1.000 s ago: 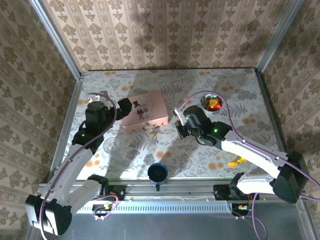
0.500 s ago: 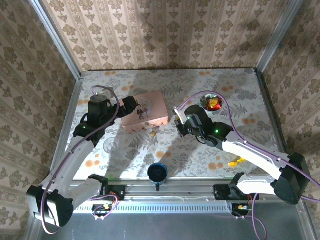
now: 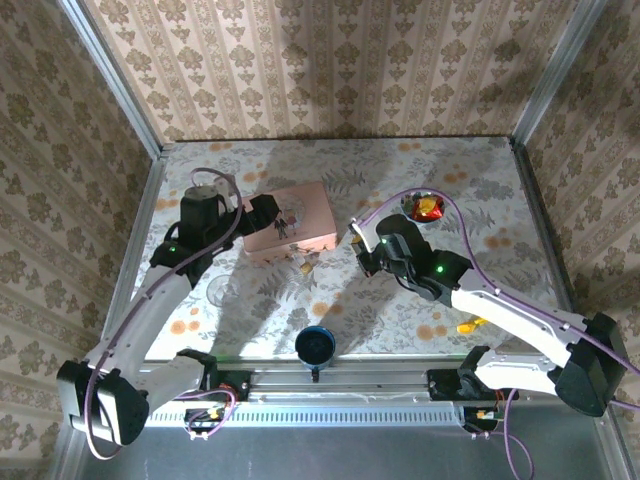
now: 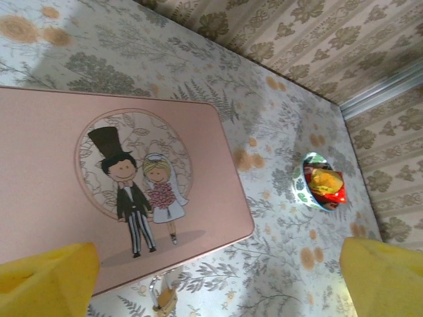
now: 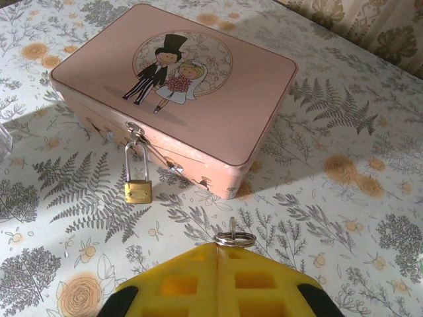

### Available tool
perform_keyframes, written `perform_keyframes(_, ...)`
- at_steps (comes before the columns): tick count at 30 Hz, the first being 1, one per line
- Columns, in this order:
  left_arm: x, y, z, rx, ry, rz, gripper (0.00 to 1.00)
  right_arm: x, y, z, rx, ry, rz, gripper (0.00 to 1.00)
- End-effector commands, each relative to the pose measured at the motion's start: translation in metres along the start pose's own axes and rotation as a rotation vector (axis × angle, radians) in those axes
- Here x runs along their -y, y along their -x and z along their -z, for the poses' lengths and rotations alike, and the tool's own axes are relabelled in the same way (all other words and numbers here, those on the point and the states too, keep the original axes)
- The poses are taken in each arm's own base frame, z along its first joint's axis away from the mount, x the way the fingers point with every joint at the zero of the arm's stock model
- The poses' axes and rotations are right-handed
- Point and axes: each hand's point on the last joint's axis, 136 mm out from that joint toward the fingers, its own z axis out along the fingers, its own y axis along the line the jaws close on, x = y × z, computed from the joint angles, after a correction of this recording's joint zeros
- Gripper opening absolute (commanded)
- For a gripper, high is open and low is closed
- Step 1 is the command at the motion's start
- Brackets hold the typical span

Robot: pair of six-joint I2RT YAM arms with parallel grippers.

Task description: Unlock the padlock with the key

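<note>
The small brass padlock [image 5: 139, 191] hangs by its long silvery shackle from the hasp on the front of the pink box [image 5: 218, 99] and rests on the table. My right gripper [image 5: 217, 248] is shut on the key [image 5: 232, 230], whose ring and blade stick out past the yellow fingertips. The key is a short way to the right of the padlock, apart from it. My left gripper [image 4: 213, 271] is open, its yellow fingers [image 4: 46, 281] wide apart above the box's lid [image 4: 59, 165], with the padlock [image 4: 164, 300] showing below the box edge. From above, the padlock [image 3: 305, 265] lies between both grippers.
A patterned bowl [image 3: 424, 207] with red and yellow wrappers sits at the back right. An upturned clear glass [image 3: 220, 292] stands by the left arm. A dark blue round object [image 3: 315, 345] is at the front edge, and a yellow toy [image 3: 470, 325] lies under the right arm.
My left gripper has swung to the right and now hovers over the left end of the pink box. The right gripper with the key has barely shifted.
</note>
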Motion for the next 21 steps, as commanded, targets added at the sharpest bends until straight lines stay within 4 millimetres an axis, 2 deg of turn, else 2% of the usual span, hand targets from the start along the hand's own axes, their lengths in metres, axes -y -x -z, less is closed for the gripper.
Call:
perform_keyframes(1, 0.026, 0.010, 0.002, 0.000, -0.110, 0.033, 0.91, 0.005, 0.013, 0.008, 0.070, -0.019, 0.023, 0.00)
perform_keyframes(9, 0.032, -0.013, -0.019, -0.072, -0.181, 0.075, 0.86, 0.004, 0.025, 0.010, 0.103, 0.017, -0.036, 0.00)
perform_keyframes(12, 0.035, -0.021, -0.025, -0.080, -0.240, 0.045, 0.79, 0.005, 0.033, 0.011, 0.117, 0.066, -0.087, 0.00)
perform_keyframes(15, 0.039, -0.024, -0.023, -0.060, -0.290, -0.001, 0.75, 0.006, 0.042, 0.014, 0.130, 0.116, -0.143, 0.00)
perform_keyframes(21, 0.053, -0.031, -0.006, 0.029, -0.372, -0.220, 0.70, 0.005, 0.065, 0.026, 0.176, 0.254, -0.259, 0.00)
